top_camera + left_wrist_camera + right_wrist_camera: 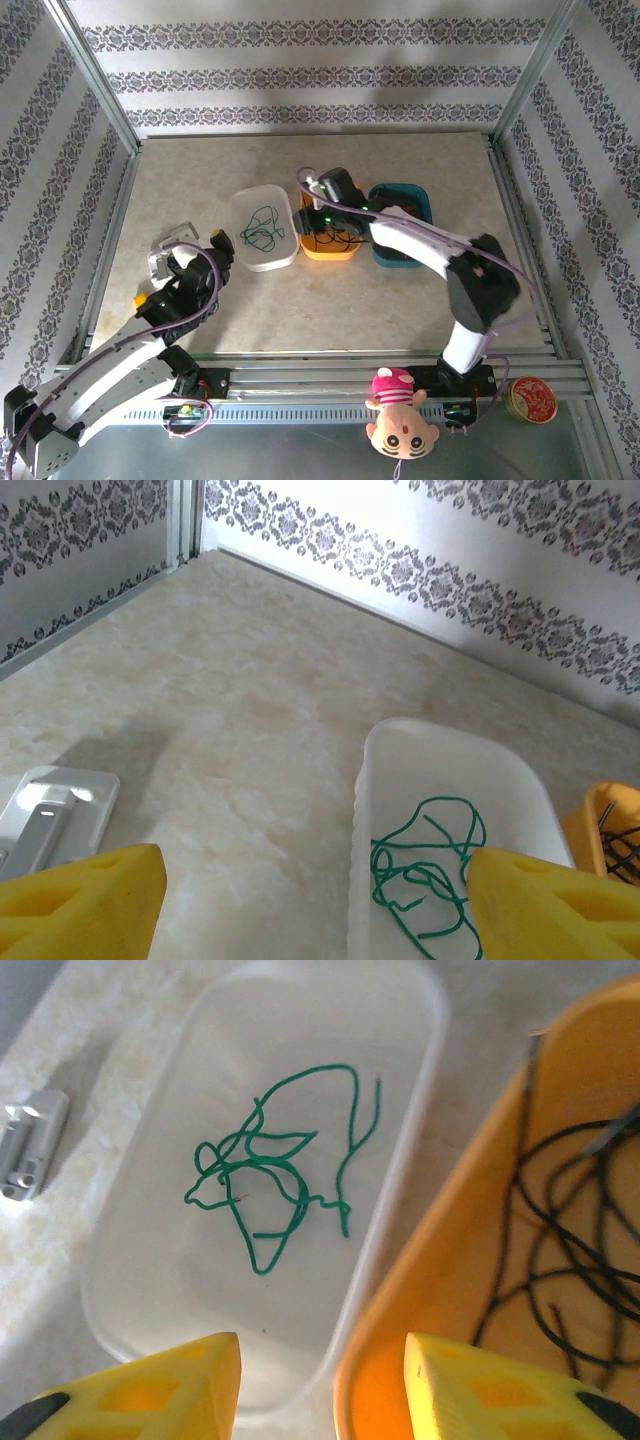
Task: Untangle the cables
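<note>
Patterned wallpaper all round, and a beige marbled tabletop (pixel 400 300) with three little trays lined up in the middle. The white tray (pixel 262 262) on the left has the green cable (pixel 262 1165) lying loose in it, all loops and kinks. The orange tray (pixel 335 252) touching it holds the black cable (pixel 566 1276), coiled up on itself. The teal tray (pixel 405 192) on the right is mostly hidden behind the right arm, so I can't tell what's in it.

The right pincer (pixel 320 1380) hangs over the seam between the white and orange trays, yellow fingers spread, nothing between them. The left pincer (pixel 310 910) is off to the left of the white tray, high over bare tabletop, spread wide and empty too. A small grey metal piece (pixel 50 815) lies just beside it.
</note>
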Tool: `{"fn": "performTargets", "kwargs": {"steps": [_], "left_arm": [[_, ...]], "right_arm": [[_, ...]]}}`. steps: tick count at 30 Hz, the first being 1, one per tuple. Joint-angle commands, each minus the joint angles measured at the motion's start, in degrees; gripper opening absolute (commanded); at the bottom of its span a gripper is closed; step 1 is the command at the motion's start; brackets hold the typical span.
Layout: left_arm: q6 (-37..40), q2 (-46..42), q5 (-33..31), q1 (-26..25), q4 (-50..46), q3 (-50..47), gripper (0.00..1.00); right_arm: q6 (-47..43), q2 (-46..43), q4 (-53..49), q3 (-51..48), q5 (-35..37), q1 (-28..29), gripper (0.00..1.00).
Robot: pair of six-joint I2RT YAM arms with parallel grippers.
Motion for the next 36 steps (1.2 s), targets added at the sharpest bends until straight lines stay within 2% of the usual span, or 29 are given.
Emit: {"fn": "performTargets", "kwargs": {"steps": [1,4,5,8,10,15,18,22,25,35,36], "left_arm": [[2.34,0.85,-2.71,0.80,-0.73,0.08,0.82],[6.91,1.78,-4.54,1.39,-1.42,0.12,0.87],[8.60,2.20,-3.87,1.76,-1.23,-0.04,0.92],[8.43,4.36,-0.96,4.29,-2.38,0.03,0.94],[5.97,6.05,5.76,7.99,-2.51,0.07,0.93],[7.15,12.09,29.94,17.16,11.53,-2.15,0.87],[10.07,19.20,36.89,19.20,15.71,0.17,0.86],[13.25,27.60,39.31,19.77,18.26,3.83,0.85],[13.09,33.62,39.63,20.35,17.48,7.06,0.74],[16.46,53.18,38.06,20.49,11.74,22.08,0.20],[17.18,55.02,38.40,20.46,11.28,24.01,0.17]], "right_arm": [[1.57,-9.97,3.04,-7.29,5.38,-4.54,0.47],[0.80,-19.68,4.07,-15.28,8.65,-10.01,0.49],[0.33,-22.55,3.46,-17.29,9.67,-11.81,0.50],[0.00,-29.11,1.38,-21.95,10.48,-16.36,0.50],[0.57,-32.20,0.88,-24.67,10.16,-18.13,0.50],[2.41,-35.29,0.04,-29.67,8.60,-18.98,0.50],[3.00,-35.74,0.01,-30.70,7.61,-18.98,0.50],[2.36,-36.29,-0.28,-30.57,7.48,-18.98,0.50],[1.40,-36.41,-1.03,-30.30,7.64,-19.06,0.50],[0.88,-36.75,-1.45,-30.92,7.25,-19.48,0.50],[0.90,-36.67,-1.45,-30.79,7.08,-19.50,0.50]]}}
